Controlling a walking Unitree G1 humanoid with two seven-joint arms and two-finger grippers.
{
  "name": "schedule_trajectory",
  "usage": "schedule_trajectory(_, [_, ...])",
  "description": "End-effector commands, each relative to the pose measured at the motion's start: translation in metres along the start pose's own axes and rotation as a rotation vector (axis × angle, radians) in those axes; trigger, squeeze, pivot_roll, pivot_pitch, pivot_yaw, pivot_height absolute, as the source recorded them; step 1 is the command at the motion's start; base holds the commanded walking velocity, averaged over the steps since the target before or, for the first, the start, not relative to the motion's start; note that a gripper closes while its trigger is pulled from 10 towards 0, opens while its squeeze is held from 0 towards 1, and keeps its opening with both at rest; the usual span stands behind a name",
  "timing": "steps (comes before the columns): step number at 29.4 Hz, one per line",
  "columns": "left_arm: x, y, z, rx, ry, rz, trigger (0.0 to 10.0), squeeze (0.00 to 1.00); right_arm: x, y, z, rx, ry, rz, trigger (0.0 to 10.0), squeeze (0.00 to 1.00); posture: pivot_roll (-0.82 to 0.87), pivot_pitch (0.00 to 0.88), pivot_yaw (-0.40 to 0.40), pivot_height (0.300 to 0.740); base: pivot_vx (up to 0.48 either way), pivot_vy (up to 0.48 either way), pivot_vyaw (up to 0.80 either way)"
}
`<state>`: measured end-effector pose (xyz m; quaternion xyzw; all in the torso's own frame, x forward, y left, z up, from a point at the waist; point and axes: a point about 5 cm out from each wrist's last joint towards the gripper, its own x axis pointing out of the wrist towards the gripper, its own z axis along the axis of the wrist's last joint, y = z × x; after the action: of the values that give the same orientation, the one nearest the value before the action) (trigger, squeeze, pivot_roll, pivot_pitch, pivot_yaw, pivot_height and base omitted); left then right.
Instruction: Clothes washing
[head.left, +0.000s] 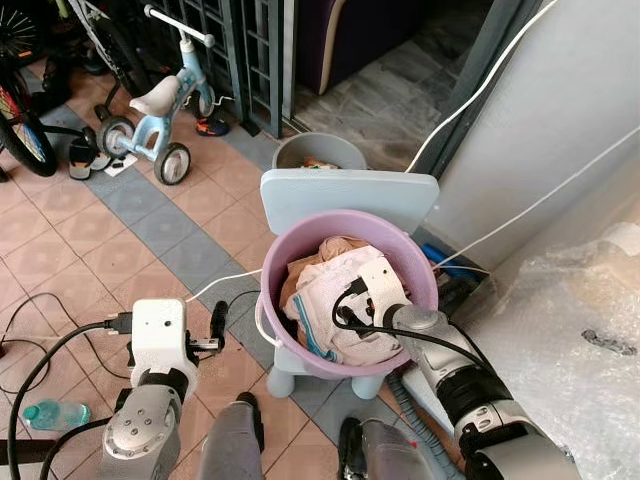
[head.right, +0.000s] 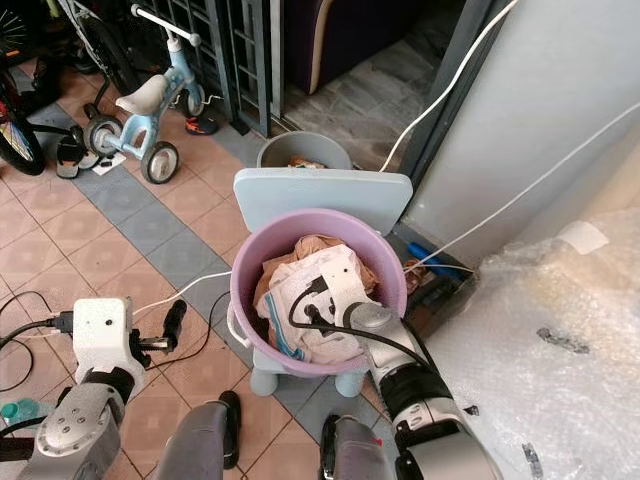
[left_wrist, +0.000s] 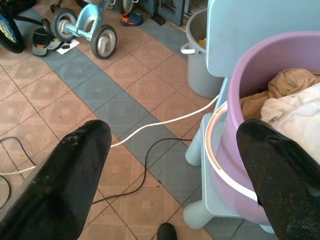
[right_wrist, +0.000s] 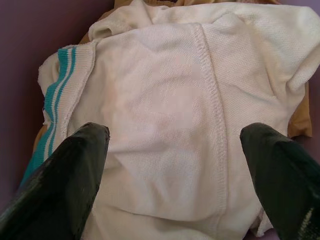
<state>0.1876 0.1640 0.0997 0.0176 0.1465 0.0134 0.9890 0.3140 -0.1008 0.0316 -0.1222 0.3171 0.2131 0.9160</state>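
A white knit garment (right_wrist: 165, 115) lies in the purple basin (head.left: 285, 255) on a blue stool (head.left: 345, 190). The right gripper (right_wrist: 175, 172), fingers open, hovers over it ungrasped; the left gripper (left_wrist: 175, 180) waits open beside. Washing looks barely begun.

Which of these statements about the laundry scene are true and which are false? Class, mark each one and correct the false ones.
1. The purple basin stands on a pale blue chair. True.
2. The right claw is shut on a brown garment. False: its fingers are spread open above the white knitted garment, gripping nothing.
3. The white knitted garment has teal stripes on one edge. True.
4. The left claw is inside the basin. False: it is open beside the basin, over the tiled floor.
5. A grey bucket stands behind the chair. True.
6. The child's tricycle lies tipped over in the basin. False: it stands upright on the floor, farther off to the robot's left.
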Motion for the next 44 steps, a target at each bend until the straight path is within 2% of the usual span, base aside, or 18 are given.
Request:
schedule_trajectory(1, [-0.004, -0.002, 0.002, 0.004, -0.001, -0.007, 10.0, 0.00, 0.001, -0.002, 0.001, -0.007, -0.005, -0.017, 10.0, 0.00, 0.21, 0.335, -0.066, 0.740, 0.000, 0.000, 0.00])
schedule_trajectory(2, [-0.010, -0.001, 0.002, -0.001, 0.012, 0.005, 10.0, 0.00, 0.004, 0.000, 0.001, -0.032, -0.010, -0.039, 10.0, 0.00, 0.22, 0.355, -0.072, 0.740, 0.000, 0.000, 0.00])
schedule_trajectory(6, [-0.018, 0.001, -0.002, 0.000, 0.042, 0.022, 10.0, 0.00, 0.009, 0.009, -0.002, -0.057, -0.007, -0.073, 10.0, 0.00, 0.23, 0.365, -0.074, 0.740, 0.000, 0.000, 0.00])
schedule_trajectory(7, [-0.019, 0.000, -0.002, 0.000, 0.045, 0.022, 10.0, 0.00, 0.010, 0.011, -0.003, -0.060, -0.005, -0.081, 7.6, 0.00, 0.23, 0.367, -0.074, 0.740, 0.000, 0.000, 0.00])
schedule_trajectory(8, [-0.020, 0.000, -0.002, 0.001, 0.046, 0.022, 10.0, 0.00, 0.011, 0.015, -0.004, -0.065, -0.004, -0.089, 4.5, 0.00, 0.24, 0.370, -0.074, 0.740, 0.000, 0.000, 0.00])
schedule_trajectory(9, [-0.021, -0.001, -0.001, 0.005, 0.046, 0.020, 10.0, 0.00, 0.013, 0.021, -0.005, -0.058, 0.000, -0.093, 0.0, 0.00, 0.24, 0.372, -0.073, 0.740, 0.000, 0.000, 0.00])
schedule_trajectory(10, [-0.021, -0.001, 0.000, 0.013, 0.046, 0.019, 10.0, 0.00, 0.016, 0.034, -0.005, -0.047, 0.003, -0.090, 0.0, 0.00, 0.25, 0.376, -0.071, 0.740, 0.000, 0.000, 0.00])
schedule_trajectory(18, [-0.025, 0.000, 0.000, 0.020, 0.059, 0.025, 10.0, 0.00, 0.020, 0.057, -0.006, -0.053, 0.006, -0.065, 0.0, 0.00, 0.25, 0.377, -0.074, 0.740, 0.000, 0.000, 0.00])
schedule_trajectory(22, [-0.024, 0.000, 0.000, 0.019, 0.065, 0.030, 10.0, 0.00, 0.021, 0.053, -0.006, -0.044, 0.005, -0.082, 0.0, 0.00, 0.24, 0.376, -0.078, 0.740, 0.000, 0.000, 0.00])
schedule_trajectory(26, [-0.020, 0.000, 0.000, 0.026, 0.062, 0.030, 10.0, 0.00, 0.020, 0.041, -0.011, 0.020, 0.025, -0.117, 0.0, 0.00, 0.24, 0.372, -0.079, 0.740, 0.000, 0.000, 0.00])
schedule_trajectory(30, [-0.017, 0.001, 0.002, 0.029, 0.058, 0.033, 10.0, 0.00, 0.019, 0.036, -0.013, 0.058, 0.031, -0.133, 0.0, 0.00, 0.24, 0.375, -0.082, 0.740, 0.000, 0.000, 0.00])
schedule_trajectory(31, [-0.018, 0.000, 0.001, 0.028, 0.060, 0.037, 10.0, 0.00, 0.019, 0.034, -0.017, 0.122, 0.050, -0.140, 0.0, 0.00, 0.24, 0.378, -0.086, 0.740, 0.000, 0.000, 0.00])
schedule_trajectory(33, [-0.021, -0.007, 0.000, 0.024, 0.063, 0.026, 10.0, 0.00, 0.018, 0.030, -0.022, 0.183, 0.073, -0.150, 0.0, 0.00, 0.24, 0.382, -0.094, 0.740, 0.000, 0.000, 0.00])
schedule_trajectory(36, [-0.022, -0.012, 0.000, 0.034, 0.057, 0.016, 10.0, 0.00, 0.017, 0.025, -0.023, 0.185, 0.076, -0.160, 0.0, 0.00, 0.24, 0.380, -0.102, 0.740, 0.000, 0.000, 0.00])
schedule_trajectory(39, [-0.017, -0.011, 0.001, 0.013, 0.050, 0.032, 10.0, 0.00, 0.017, 0.020, -0.021, 0.212, 0.072, -0.169, 0.0, 0.00, 0.23, 0.371, -0.111, 0.740, 0.000, 0.000, 0.00])
schedule_trajectory(40, [-0.013, -0.011, 0.002, 0.013, 0.046, 0.031, 10.0, 0.00, 0.017, 0.013, -0.013, 0.227, 0.030, -0.200, 0.0, 0.00, 0.22, 0.364, -0.113, 0.740, 0.000, 0.000, 0.00])
schedule_trajectory(44, [-0.008, -0.011, 0.003, 0.018, 0.037, 0.026, 10.0, 0.00, 0.017, 0.009, -0.001, 0.243, -0.008, -0.209, 0.0, 0.00, 0.21, 0.354, -0.113, 0.740, 0.000, 0.000, 0.00])
